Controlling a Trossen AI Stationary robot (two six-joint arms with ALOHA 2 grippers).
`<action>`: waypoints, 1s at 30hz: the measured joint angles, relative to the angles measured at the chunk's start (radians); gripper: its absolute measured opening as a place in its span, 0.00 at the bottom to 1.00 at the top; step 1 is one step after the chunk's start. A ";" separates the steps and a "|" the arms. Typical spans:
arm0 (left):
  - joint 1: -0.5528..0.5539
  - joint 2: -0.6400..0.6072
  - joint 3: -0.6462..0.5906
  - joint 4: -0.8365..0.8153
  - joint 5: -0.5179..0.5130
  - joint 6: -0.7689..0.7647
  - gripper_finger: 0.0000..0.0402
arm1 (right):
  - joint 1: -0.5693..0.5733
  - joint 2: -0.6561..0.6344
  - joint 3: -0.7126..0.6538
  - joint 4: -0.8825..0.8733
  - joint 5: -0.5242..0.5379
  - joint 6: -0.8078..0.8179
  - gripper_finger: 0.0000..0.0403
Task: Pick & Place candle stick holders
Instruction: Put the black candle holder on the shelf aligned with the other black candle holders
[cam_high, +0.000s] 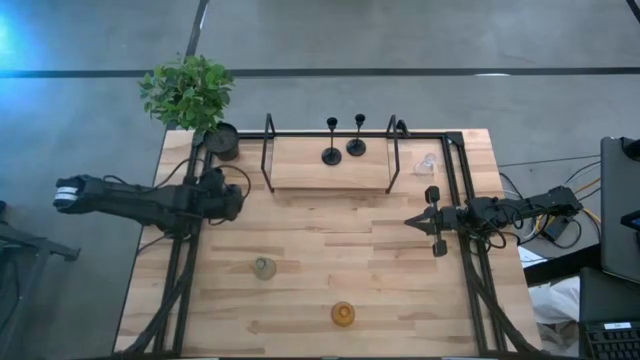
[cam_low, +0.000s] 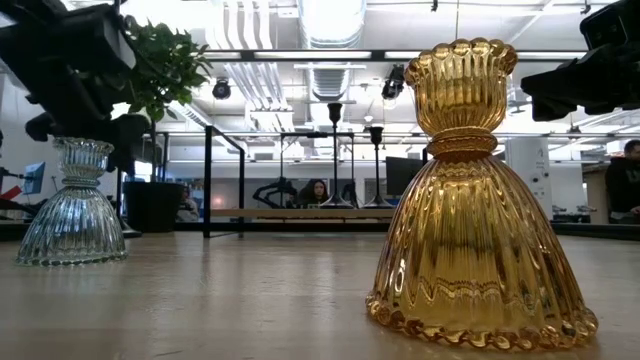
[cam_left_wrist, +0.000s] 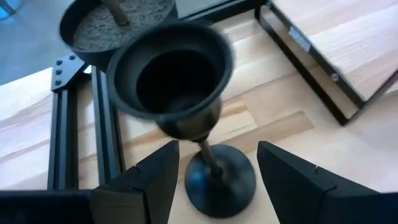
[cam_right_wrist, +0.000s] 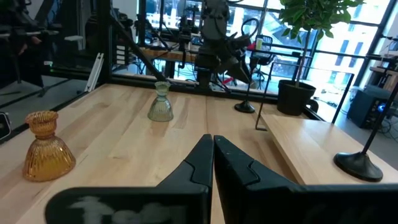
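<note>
A black candle stick holder stands upright on its round base (cam_left_wrist: 219, 182) on the table, its cup (cam_left_wrist: 169, 73) toward the camera. My left gripper (cam_left_wrist: 217, 148) is open, one finger on either side of the thin stem and clear of it. It sits at the table's far left (cam_high: 240, 203). Two more black holders (cam_high: 331, 155) (cam_high: 356, 147) stand on the raised wooden shelf (cam_high: 300, 170). A clear glass holder (cam_high: 427, 163) stands right of the shelf, a grey-green one (cam_high: 264, 268) and an amber one (cam_high: 343, 314) nearer the front. My right gripper (cam_high: 408, 220) is shut and holds nothing.
A black pot with a green plant (cam_high: 222, 140) stands just beyond my left gripper at the far left corner. Black frame rails (cam_left_wrist: 74, 124) run along the table's left and right sides. The shelf's black metal frame (cam_high: 268, 150) rises at its ends.
</note>
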 joint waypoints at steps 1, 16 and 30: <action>0.000 0.000 -0.007 0.007 -0.006 -0.006 0.55 | 0.000 0.000 0.000 0.000 0.000 -0.001 0.02; 0.001 0.000 -0.085 0.175 -0.170 -0.025 0.55 | 0.000 0.000 0.000 0.000 0.000 0.001 0.02; 0.001 -0.001 -0.135 0.240 -0.166 -0.025 0.07 | 0.000 0.000 0.000 0.000 0.000 0.000 0.02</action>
